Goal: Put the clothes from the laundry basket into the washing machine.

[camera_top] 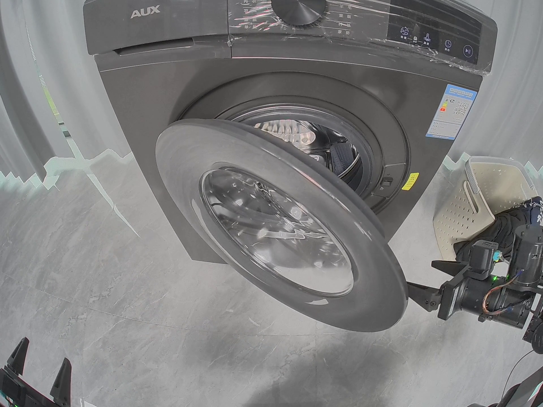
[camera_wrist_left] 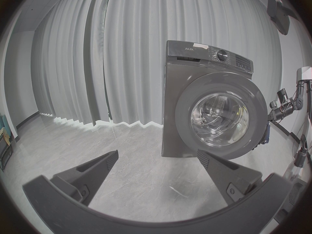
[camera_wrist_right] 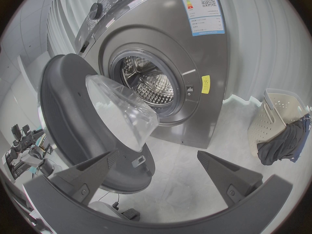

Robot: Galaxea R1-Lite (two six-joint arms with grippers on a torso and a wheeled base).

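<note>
Right gripper (camera_top: 421,276) (fingers (camera_wrist_right: 227,176) spread) just beside outer edge of open door (camera_top: 283,233).

Floor: large grey marble-look tiles (camera_top: 113,323), glossy, with thin joints and faint reflections.
Curtains: pale, deeply pleated (camera_wrist_left: 130,49), hanging from ceiling to floor across the back of the room.
Curtain hem: uneven (camera_wrist_left: 97,122), just above the floor, a bright strip of light along it.
Wall: plain white (camera_wrist_left: 18,75), beside the curtains, dark skirting (camera_wrist_left: 27,119) at its foot.
Ceiling: white, panelled (camera_wrist_left: 42,4).
Light: soft, even, cool.
</note>
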